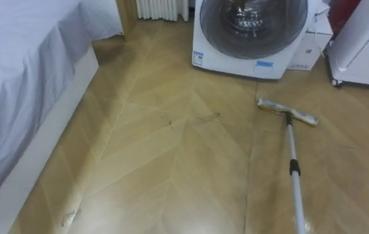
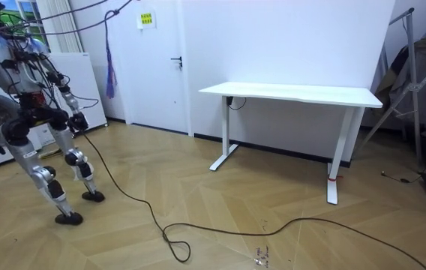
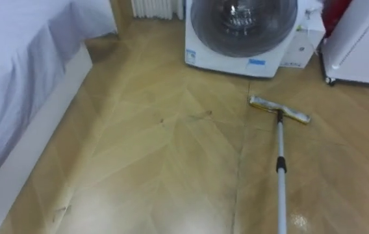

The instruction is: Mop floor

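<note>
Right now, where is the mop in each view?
Left eye view: mop lower right, head toward the washing machine.
Right eye view: mop right of centre, same heading.
Room view: cannot pick it out by the robot.
Shared landmark: the washing machine, top of both eye views.

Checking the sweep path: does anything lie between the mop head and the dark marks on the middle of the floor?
Nothing visible does: only bare wooden floor lies between the mop head and the dark marks. The washing machine stands behind the head, the bed off left.
</note>
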Controlling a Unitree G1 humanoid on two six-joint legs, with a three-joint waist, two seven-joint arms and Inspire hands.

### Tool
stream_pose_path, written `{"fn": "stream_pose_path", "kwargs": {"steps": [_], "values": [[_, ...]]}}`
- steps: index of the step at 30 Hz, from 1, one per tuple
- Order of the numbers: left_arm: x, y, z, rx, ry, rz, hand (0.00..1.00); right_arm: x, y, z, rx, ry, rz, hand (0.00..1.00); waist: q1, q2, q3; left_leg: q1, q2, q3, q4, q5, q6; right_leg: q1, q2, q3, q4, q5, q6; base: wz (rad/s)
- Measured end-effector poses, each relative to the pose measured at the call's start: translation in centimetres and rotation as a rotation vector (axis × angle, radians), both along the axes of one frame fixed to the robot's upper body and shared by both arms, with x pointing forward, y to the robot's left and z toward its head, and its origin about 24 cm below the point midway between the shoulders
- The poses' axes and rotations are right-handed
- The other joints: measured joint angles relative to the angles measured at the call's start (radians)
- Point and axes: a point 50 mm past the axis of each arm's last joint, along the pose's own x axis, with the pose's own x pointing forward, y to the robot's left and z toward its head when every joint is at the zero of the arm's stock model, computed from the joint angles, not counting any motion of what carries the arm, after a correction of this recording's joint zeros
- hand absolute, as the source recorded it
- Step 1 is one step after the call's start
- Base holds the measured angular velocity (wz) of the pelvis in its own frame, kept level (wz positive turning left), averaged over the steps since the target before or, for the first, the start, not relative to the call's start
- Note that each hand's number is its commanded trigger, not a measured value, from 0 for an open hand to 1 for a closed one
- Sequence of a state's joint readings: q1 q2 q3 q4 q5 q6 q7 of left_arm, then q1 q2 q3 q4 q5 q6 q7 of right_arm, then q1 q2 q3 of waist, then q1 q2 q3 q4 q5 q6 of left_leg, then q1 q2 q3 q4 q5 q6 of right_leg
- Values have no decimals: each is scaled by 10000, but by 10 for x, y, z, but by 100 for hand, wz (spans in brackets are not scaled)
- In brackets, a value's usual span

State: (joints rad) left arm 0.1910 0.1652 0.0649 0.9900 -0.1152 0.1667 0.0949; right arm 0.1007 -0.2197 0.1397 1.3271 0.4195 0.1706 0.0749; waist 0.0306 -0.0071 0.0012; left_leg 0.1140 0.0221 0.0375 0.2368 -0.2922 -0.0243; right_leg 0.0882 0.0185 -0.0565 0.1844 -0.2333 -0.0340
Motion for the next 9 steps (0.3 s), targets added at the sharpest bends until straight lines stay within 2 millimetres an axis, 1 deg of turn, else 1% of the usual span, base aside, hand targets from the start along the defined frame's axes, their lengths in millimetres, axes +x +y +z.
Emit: {"fn": "stream_pose_path", "kwargs": {"steps": [1,2,3,4,5,6,7,8,9], "values": [[-1,1,0,20,2,49,0,2,1,0,26,-53,28,100,-1,0,-1,28,-6,27,-16,0,0,8,2,4,1,1,2,-21],[0,2,0,38,-7,90,0,4,2,0,71,-135,52,100,-10,-22,5,13,-28,46,68,0,1,31,-71,83,-6,45,27,-3],[2,2,1,49,-89,82,0,6,5,-1,139,-224,95,100,-43,-188,111,-349,-182,89,738,-23,28,179,-273,555,-64,73,18,14],[2,1,1,37,-114,64,0,9,7,-2,170,-293,104,100,-141,-251,129,-608,-242,59,976,-86,137,217,-414,966,-127,74,23,64],[8,-3,1,-38,-319,-5,0,8,6,-1,140,-296,-52,100,-359,-363,66,-1168,-398,-82,78,196,214,110,-540,1337,-119,61,70,66],[10,-4,2,-10,-447,-74,0,2,7,-2,144,-140,-305,100,-231,-384,-21,-1143,-448,335,-283,654,621,-62,-665,1338,-54,44,310,43],[9,-4,1,-10,-438,-64,0,1,7,-2,163,-107,-404,100,-68,-375,-3,-1061,-420,505,-336,703,664,-94,-663,1141,-64,99,433,-36],[6,-3,1,56,-341,-26,0,2,7,-2,235,-150,-484,100,285,-339,50,-900,-371,420,-318,708,675,-135,-602,586,-219,117,616,-103],[-3,-2,-1,85,-31,83,0,8,9,-2,357,-323,-434,100,617,-305,74,-696,-276,-294,-350,705,675,-427,-359,285,-595,181,428,-92]]}}
